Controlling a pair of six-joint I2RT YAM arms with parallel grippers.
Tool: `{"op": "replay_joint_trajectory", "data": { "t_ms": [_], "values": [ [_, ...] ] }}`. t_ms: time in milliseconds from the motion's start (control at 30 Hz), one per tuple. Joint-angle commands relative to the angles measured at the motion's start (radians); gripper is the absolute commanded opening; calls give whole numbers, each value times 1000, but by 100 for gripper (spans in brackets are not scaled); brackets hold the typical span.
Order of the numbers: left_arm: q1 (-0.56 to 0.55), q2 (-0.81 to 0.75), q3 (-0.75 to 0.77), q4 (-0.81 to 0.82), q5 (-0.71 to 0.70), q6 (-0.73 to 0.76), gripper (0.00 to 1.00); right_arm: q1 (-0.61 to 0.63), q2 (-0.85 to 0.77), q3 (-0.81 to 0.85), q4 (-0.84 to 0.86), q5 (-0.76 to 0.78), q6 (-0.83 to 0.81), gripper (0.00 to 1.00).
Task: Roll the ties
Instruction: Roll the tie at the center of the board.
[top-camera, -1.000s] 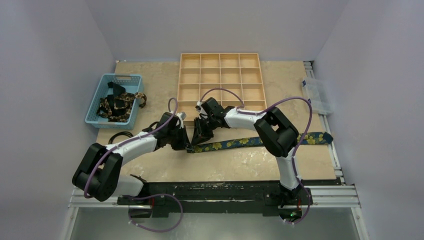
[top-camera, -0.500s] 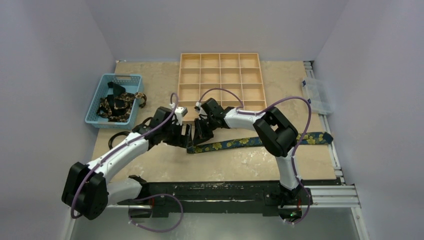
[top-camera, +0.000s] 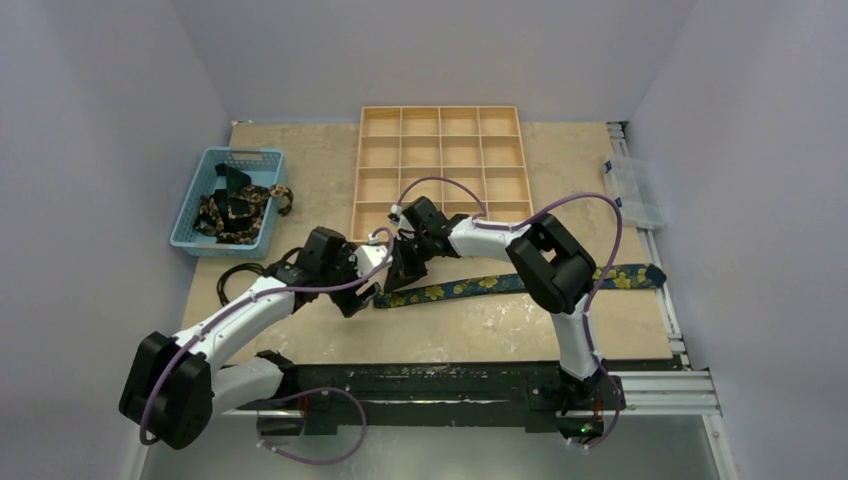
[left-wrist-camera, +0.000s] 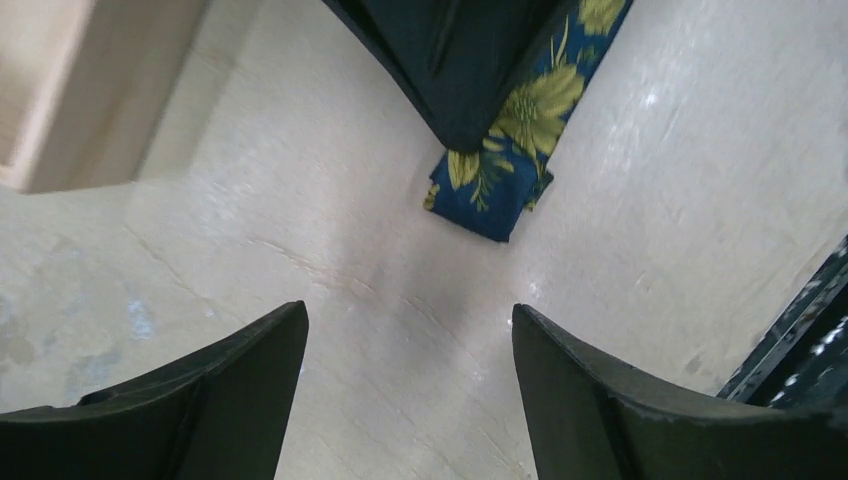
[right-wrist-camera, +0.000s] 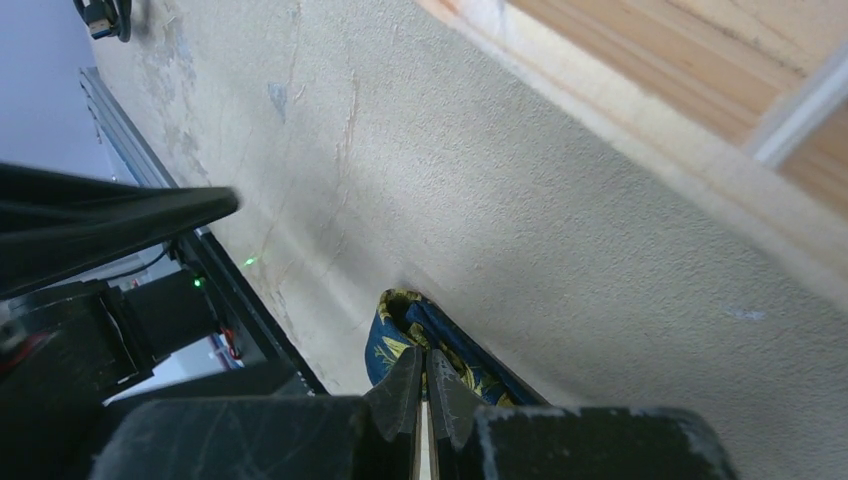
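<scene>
A blue tie (top-camera: 520, 282) with yellow flowers lies flat across the table's middle, running out to the right edge. Its left end (left-wrist-camera: 490, 185) is folded over on itself. My right gripper (top-camera: 404, 268) is shut on that fold (right-wrist-camera: 398, 330), its fingertips (right-wrist-camera: 408, 385) pinched together with the fabric between them. My left gripper (left-wrist-camera: 405, 325) hovers open just left of the fold, nothing between its fingers (left-wrist-camera: 250, 370). In the top view the left gripper (top-camera: 366, 284) stands next to the tie's end, a little apart from it. More ties (top-camera: 238, 210) lie heaped in the blue basket.
A wooden compartment tray (top-camera: 440, 115) stands just behind both grippers; its edge (right-wrist-camera: 690, 120) is close to the right wrist. The blue basket (top-camera: 205, 165) stands at far left. A black cable loop (top-camera: 238, 272) lies near the left arm, a clear box (top-camera: 635, 190) at the right edge.
My left gripper opened, let go of the tie's end and drew back slightly to the left. My right gripper closed fully on the folded end and stayed in place.
</scene>
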Motion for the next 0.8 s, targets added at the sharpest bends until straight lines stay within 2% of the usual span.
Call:
{"op": "replay_joint_trajectory", "data": {
  "t_ms": [0, 167, 200, 267, 433, 767],
  "values": [
    [34, 27, -94, 123, 98, 204, 71, 4, 0, -18, 21, -23, -19, 0],
    [31, 38, -76, 123, 115, 231, 70, 4, -6, -31, 44, -32, -12, 0],
    [28, 49, -77, 132, 161, 248, 69, 4, -5, -31, 45, -33, -11, 0],
    [9, 76, -86, 166, 195, 262, 64, 4, -5, -29, 47, -38, -11, 0],
    [-8, 95, -91, 197, 173, 287, 60, 4, 0, -18, 44, -50, -14, 0],
    [-116, 190, -62, 175, 93, 319, 62, 3, -5, -16, 43, -58, -15, 0]
  ]
}}
